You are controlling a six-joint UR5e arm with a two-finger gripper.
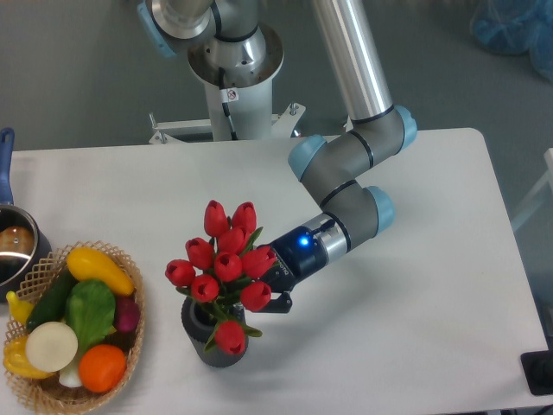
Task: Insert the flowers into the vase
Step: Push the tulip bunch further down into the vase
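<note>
Claw [273, 292] is tucked in behind the flowers [226, 264], low on the bunch's right side, blue ring lit on the wrist just back of it. Jaws are mostly hidden by the blooms, so can't tell if they're clamped on the stems or already parted. One dark finger [282, 303] pokes out below the red heads, that's abt all you get. The flowers sit above the vase [212, 337], stems running down into its mouth, buds fanned up and to the left, one bud drooping over the front rim. Looks like they're in or v. nearly in, w/ the bunch leaning a bit. To do this bit well, I'd say: ease the stems straight down till they bottom out, keep the vase from tipping since it's small and the bunch is top-heavy, let go gently, then back out to the right w/o snagging a leaf. Further out on the tabletop [415, 285], a wicker basket [130, 346] of vegetables sits well left, a pot [13, 246] at the far left edge.
</note>
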